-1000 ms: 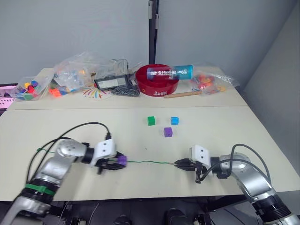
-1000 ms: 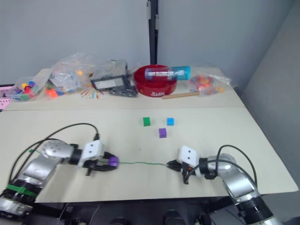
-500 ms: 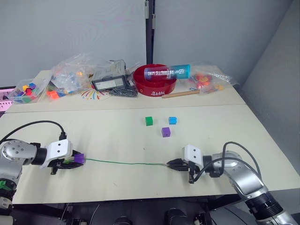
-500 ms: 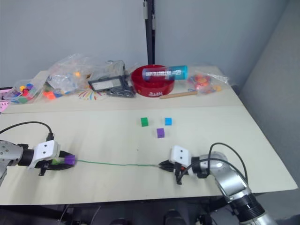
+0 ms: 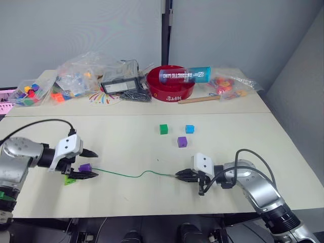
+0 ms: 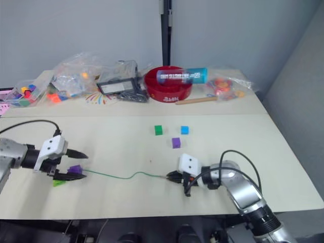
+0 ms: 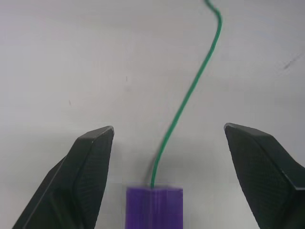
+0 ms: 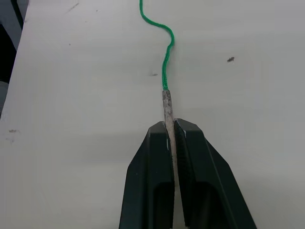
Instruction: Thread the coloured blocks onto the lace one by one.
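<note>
A thin green lace [image 5: 132,175] lies slack across the front of the table. My right gripper [image 5: 178,176] is shut on its stiff pale tip [image 8: 167,106]. At the lace's other end sits a purple block [image 5: 84,167], threaded on it, with a lime green block [image 5: 68,179] just behind. My left gripper [image 5: 92,163] is open, its fingers [image 7: 88,162] spread on either side of the purple block [image 7: 154,206] without touching it. Three loose blocks rest mid-table: dark green [image 5: 163,129], blue [image 5: 189,129] and purple [image 5: 181,142].
Along the back of the table stand a red bowl [image 5: 172,90] with a blue tube [image 5: 184,75] across it, clear bags of toy pieces [image 5: 81,77], a black device [image 5: 119,87], a wooden stick [image 5: 198,100] and another bag [image 5: 229,86].
My left gripper has opened and let go of the purple block. The lace, taut before, now lies slack with a wave in it. The right gripper still holds the tip.
</note>
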